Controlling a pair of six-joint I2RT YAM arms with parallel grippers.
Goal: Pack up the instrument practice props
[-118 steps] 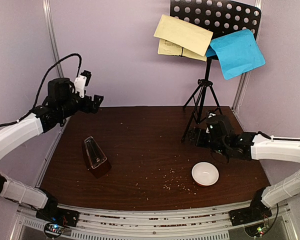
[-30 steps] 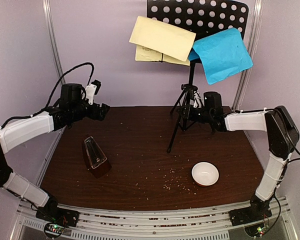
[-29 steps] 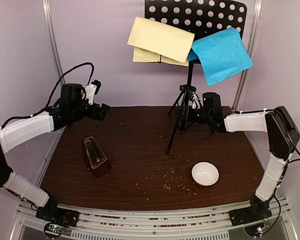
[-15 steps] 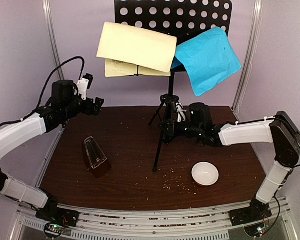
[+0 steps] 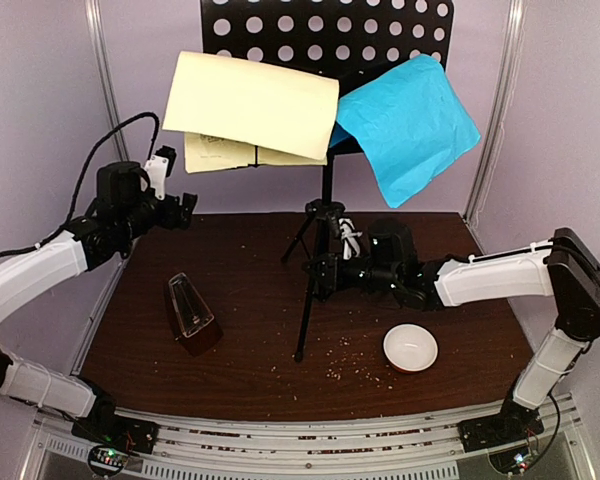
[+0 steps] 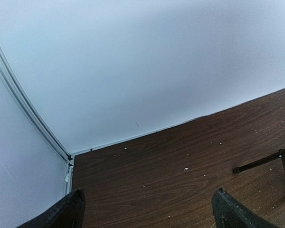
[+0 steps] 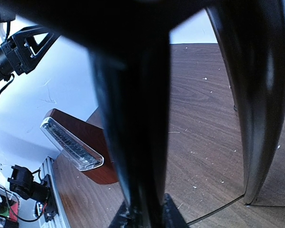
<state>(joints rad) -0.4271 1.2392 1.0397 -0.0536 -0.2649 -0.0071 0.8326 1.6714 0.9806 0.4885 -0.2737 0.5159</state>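
The black music stand [image 5: 326, 185] is gripped just below its tripod hub by my right gripper [image 5: 322, 272], shut on the pole. Its perforated desk [image 5: 320, 28] holds pale yellow sheets [image 5: 250, 105] and a blue sheet [image 5: 408, 125]. One leg reaches down to the table [image 5: 298, 352]. In the right wrist view the pole [image 7: 133, 142] fills the frame between my right gripper [image 7: 143, 216] jaws. The brown metronome [image 5: 190, 316] with its clear cover stands at the front left, also seen in the right wrist view [image 7: 73, 147]. My left gripper [image 5: 185, 210] hovers open and empty at the back left, shown as my left gripper [image 6: 147, 216] over bare table.
A small white bowl [image 5: 410, 348] sits at the front right, close under my right forearm. Pale crumbs [image 5: 345, 362] are scattered mid-table. Purple walls close the back and sides, with a metal corner strip [image 6: 28, 114]. A stand leg [image 6: 261, 162] shows to the right of my left gripper.
My right gripper has carried the stand with its sheets leftward and toward the front, from back right to mid-table. My left arm drifted slightly left, still open. Metronome and bowl unmoved.
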